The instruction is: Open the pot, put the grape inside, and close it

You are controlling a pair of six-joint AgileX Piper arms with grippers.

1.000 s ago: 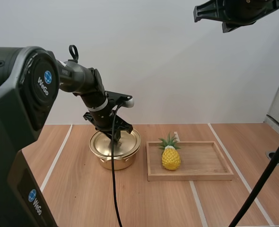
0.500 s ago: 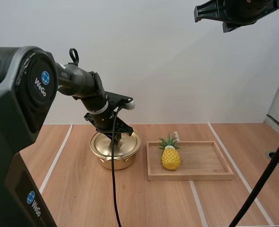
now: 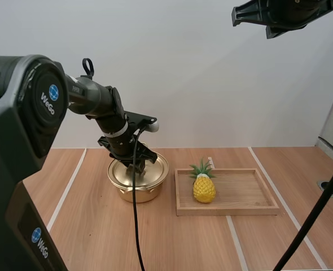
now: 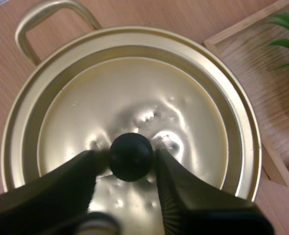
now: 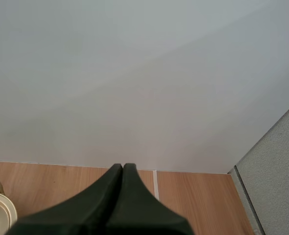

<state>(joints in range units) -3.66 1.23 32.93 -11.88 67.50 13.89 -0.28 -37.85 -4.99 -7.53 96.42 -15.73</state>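
The left gripper (image 4: pixel 131 158) is opening around the black knob (image 4: pixel 131 148) at the centre of the gold lid (image 4: pixel 134 93), one finger to each side of it, and the lid sits closed on the pot (image 3: pixel 134 191). At the pot's 3 o'clock, just beside it on the table (image 3: pixel 172 243), lies the wooden tray (image 3: pixel 245 210), with a yellow pineapple (image 3: pixel 204 189) lying on its side at the tray's 9 o'clock end. The right gripper (image 5: pixel 122 167) hangs high above the tray, out toward 1 o'clock from the pot, its fingers pressed together on nothing.
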